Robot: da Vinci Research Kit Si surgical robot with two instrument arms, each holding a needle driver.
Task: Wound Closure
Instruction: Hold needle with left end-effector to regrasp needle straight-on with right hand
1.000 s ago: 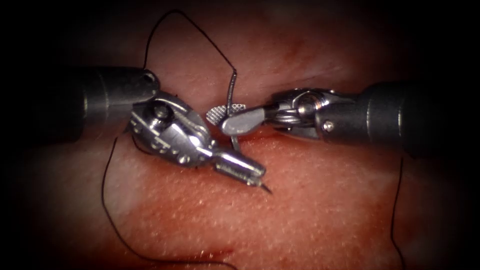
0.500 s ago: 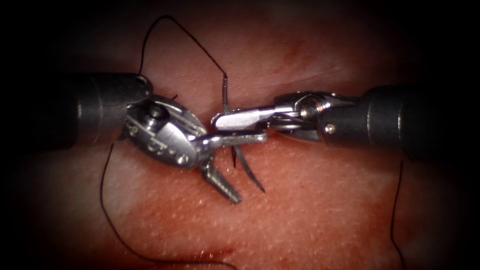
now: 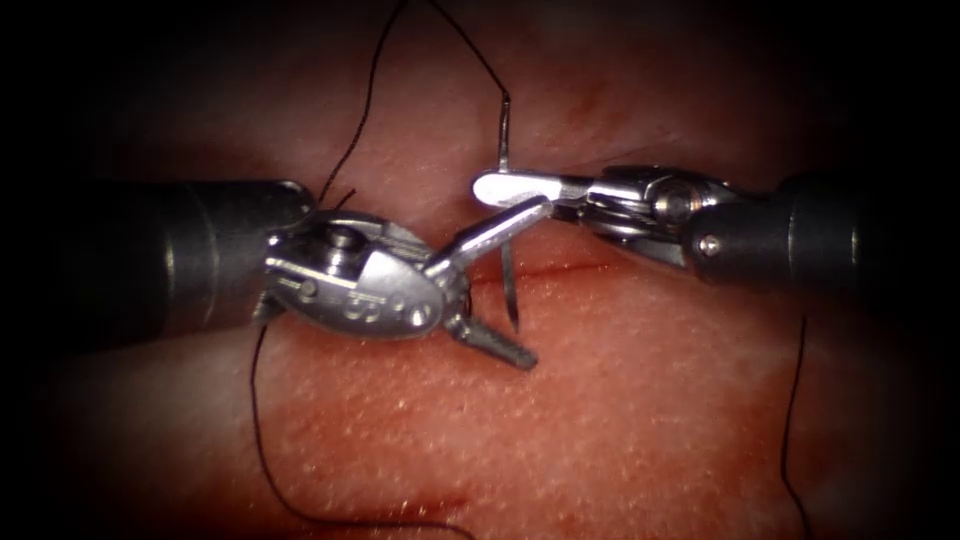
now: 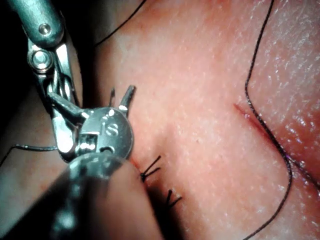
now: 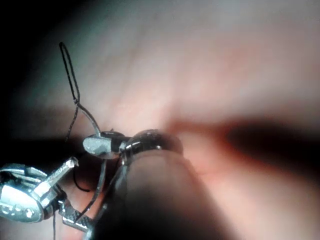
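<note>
Needle [image 3: 507, 215] clenched in the right hand [image 3: 512, 187] near its swaged end, standing almost upright and clear of the tissue [image 3: 640, 400], its tip hanging just below the cut [image 3: 560, 270]. Left hand [image 3: 500, 290] released, its two jaws spread on either side of the needle's lower shaft and grasping nothing, though whether the upper jaw touches the needle is hard to judge. Thread [image 3: 365, 110] runs from the needle's top end, loops upward, then descends behind the left hand and trails across the tissue.
</note>
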